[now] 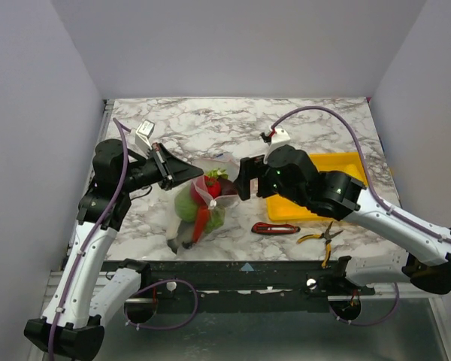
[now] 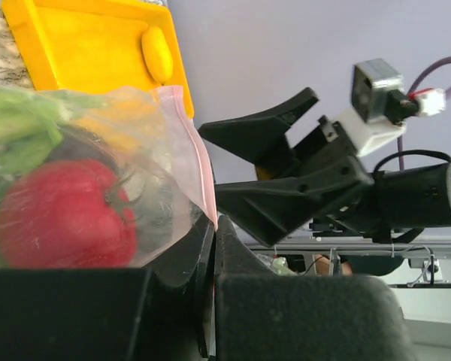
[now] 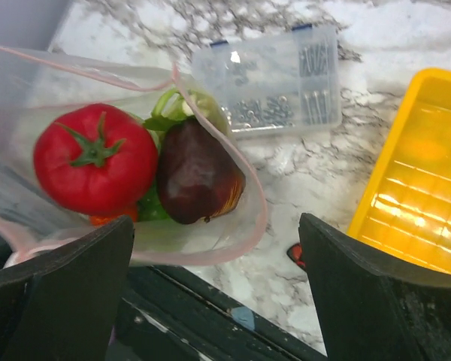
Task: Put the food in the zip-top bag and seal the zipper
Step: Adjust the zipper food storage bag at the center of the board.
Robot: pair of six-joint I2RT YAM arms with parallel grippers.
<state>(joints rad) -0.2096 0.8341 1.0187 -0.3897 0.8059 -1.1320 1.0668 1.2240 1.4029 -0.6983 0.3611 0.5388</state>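
The clear, floppy zip-top plastic bag (image 2: 158, 150) is held up by the left jaws above the marbled surface (image 1: 233, 124) left of centre, between the two arms, with its mouth raised. The left jaws are pressed together on the thin pinkish-red zipper strip (image 2: 199, 169) at one edge of the mouth. The right jaws are spread wide and hold nothing, just beside the open mouth.

The round red toy tomato (image 3: 95, 158) and the dark purple toy eggplant (image 3: 198, 173) are seen inside, close to the opening, with green pieces beneath them. A small yellow toy fruit (image 2: 156, 53) lies in the yellow plastic tray (image 3: 413, 173) at the right, not yet bagged.

Several failures can be foreseen:
- The bag is held by a single pinch, so the slick strip could slide free under the weight of the contents.
- If the mouth were tipped or tugged, the tomato or eggplant could roll out.
- The unsupported side of the mouth could sag shut before the yellow fruit is brought.
- If the strip were pressed while the eggplant sits this near the mouth, the seal would likely be blocked and only partly closed.
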